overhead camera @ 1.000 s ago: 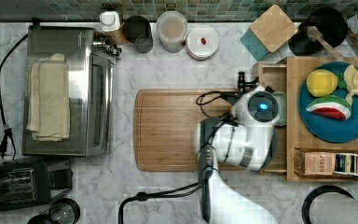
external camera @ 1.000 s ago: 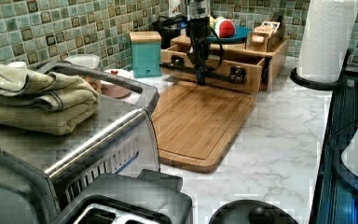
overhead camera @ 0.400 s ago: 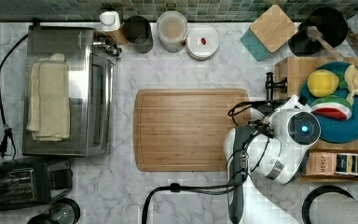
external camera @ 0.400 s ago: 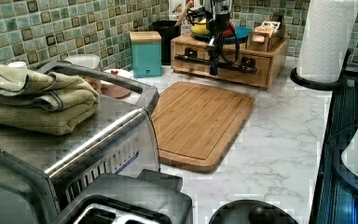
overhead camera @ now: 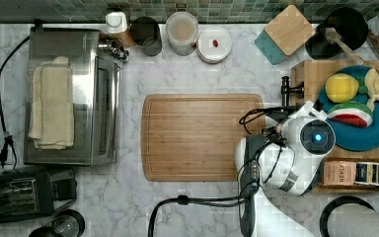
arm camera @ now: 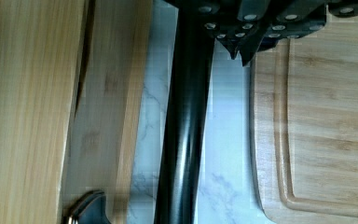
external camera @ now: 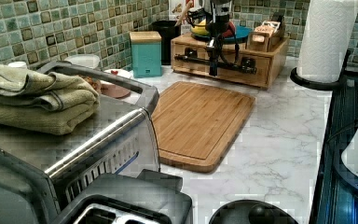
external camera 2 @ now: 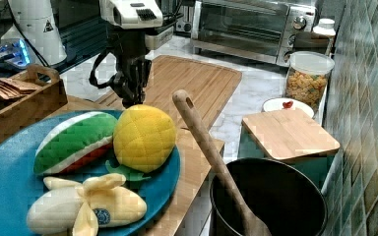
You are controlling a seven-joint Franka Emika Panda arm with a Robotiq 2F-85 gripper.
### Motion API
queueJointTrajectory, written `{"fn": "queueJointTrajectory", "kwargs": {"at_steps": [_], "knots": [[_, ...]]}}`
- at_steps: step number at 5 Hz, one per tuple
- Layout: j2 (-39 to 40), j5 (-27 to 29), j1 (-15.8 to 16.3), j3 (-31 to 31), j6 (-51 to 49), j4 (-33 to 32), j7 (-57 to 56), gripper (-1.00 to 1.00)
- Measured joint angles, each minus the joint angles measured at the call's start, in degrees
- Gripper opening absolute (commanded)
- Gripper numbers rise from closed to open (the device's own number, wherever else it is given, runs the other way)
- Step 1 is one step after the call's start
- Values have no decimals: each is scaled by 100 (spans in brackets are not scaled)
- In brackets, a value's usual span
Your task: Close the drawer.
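Observation:
The drawer (external camera: 228, 76) sits pushed into the wooden cabinet (external camera: 272, 58), its light-wood front flush with the cabinet face. Its long black bar handle (external camera: 191, 59) runs across the front; one end of the handle (overhead camera: 285, 91) sticks out past the cabinet's edge in the top view. My gripper (external camera: 213, 67) points down at the middle of the bar, fingers shut against its outer side. In the wrist view the handle (arm camera: 186, 140) runs to the left of the closed fingers, with the drawer front (arm camera: 105, 121) right beside it. In the right view the gripper (external camera 2: 129, 96) hangs just past the cabinet's edge.
A bamboo cutting board (overhead camera: 202, 136) lies on the marble counter just in front of the cabinet. A blue plate (overhead camera: 375, 136) with toy fruit and a tea box (overhead camera: 355, 173) rest on the cabinet top. A toaster oven (overhead camera: 69, 94), a paper towel roll (external camera: 328, 37) and a black pot (overhead camera: 335, 32) stand around.
The drawer slid from pulled out over the cutting board into the cabinet, with my gripper on its handle moving toward the top view's right. Little has moved in the last half second.

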Motion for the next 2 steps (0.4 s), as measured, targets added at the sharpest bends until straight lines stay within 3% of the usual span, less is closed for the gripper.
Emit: {"fn": "queueJointTrajectory", "kwargs": {"at_steps": [2], "knots": [[-23, 0, 53, -51, 34, -34, 6, -100]]}}
